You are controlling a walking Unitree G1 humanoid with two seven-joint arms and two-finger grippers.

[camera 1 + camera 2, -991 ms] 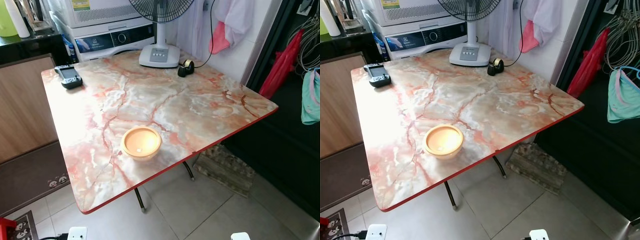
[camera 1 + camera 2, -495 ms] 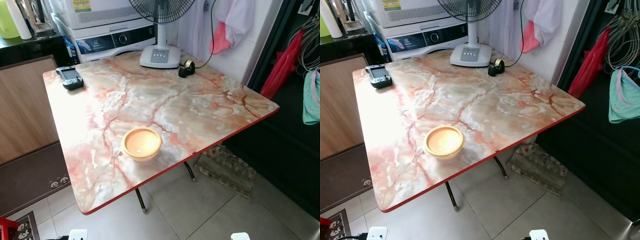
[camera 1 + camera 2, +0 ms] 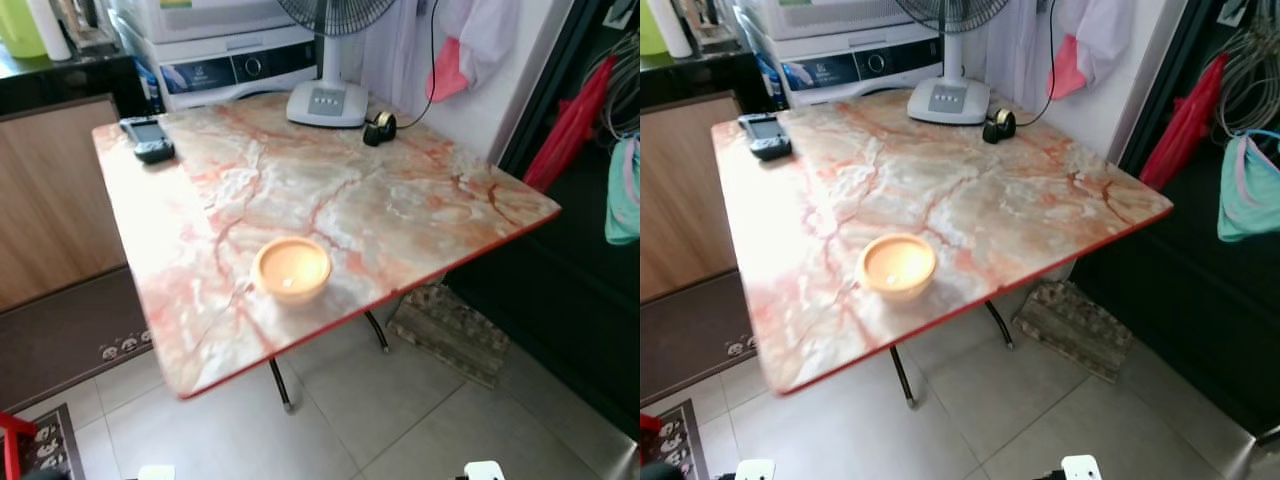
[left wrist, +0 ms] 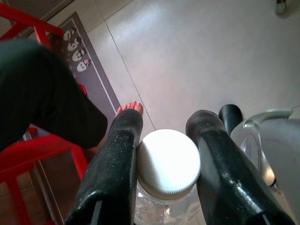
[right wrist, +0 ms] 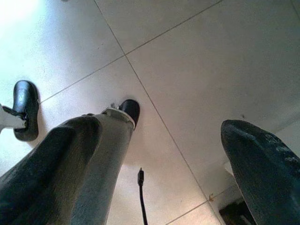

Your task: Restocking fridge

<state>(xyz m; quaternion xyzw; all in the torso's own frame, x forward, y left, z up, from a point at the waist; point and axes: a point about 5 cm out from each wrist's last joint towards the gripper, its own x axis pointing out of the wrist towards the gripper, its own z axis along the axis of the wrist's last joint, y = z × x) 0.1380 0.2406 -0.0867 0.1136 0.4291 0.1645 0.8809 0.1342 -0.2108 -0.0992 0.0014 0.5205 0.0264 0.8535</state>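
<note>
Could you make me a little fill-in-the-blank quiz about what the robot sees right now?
1. The left claw is shut on a clear bottle with a ____ cap.
2. The small orange bowl sits on the ____ table.
3. The right claw is ____, with floor tiles beyond it.

Missing words: white; marble-patterned; open

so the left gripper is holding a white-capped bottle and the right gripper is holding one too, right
Not quite. The left gripper is shut on the white-capped bottle, as the left wrist view shows. But the right gripper is open and holds nothing: in the right wrist view floor tiles and a cable lie between its fingers.
</note>
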